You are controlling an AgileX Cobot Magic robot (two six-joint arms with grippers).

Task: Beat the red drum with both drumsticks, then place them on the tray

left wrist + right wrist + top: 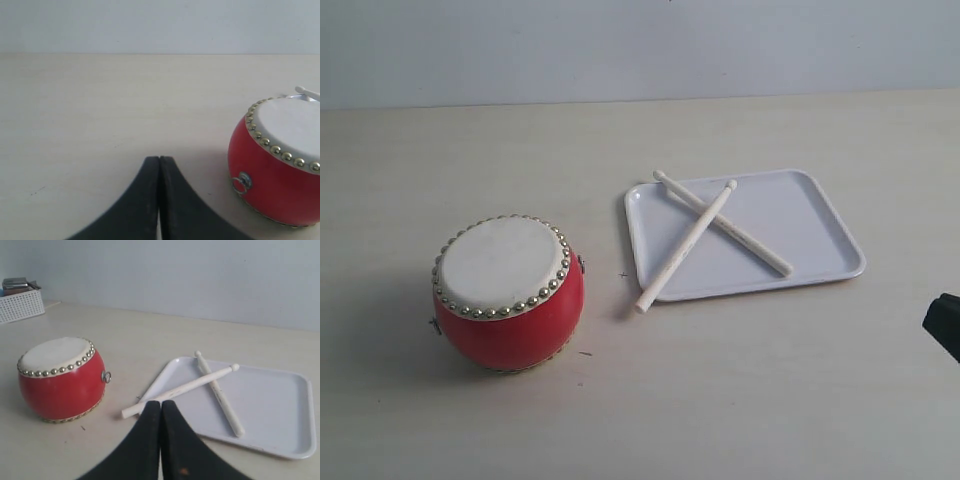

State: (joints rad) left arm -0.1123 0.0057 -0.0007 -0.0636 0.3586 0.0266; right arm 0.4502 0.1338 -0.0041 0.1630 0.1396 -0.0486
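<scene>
The red drum (pixel 508 292) stands upright on the table at the left, its off-white skin ringed by gold studs; it also shows in the wrist views (pixel 280 160) (pixel 60 379). Two pale drumsticks lie crossed on the white tray (pixel 810 225). One drumstick (pixel 685 247) overhangs the tray's near-left rim onto the table; the other drumstick (pixel 725 223) lies wholly across the tray. My left gripper (pixel 159 159) is shut and empty, off to the drum's side. My right gripper (pixel 161 402) is shut and empty, short of the tray (pixel 280 405); only a black corner shows at the exterior view's right edge.
A white perforated basket (pixel 20 302) with dark items stands at the far edge of the table in the right wrist view. A pale wall runs behind the table.
</scene>
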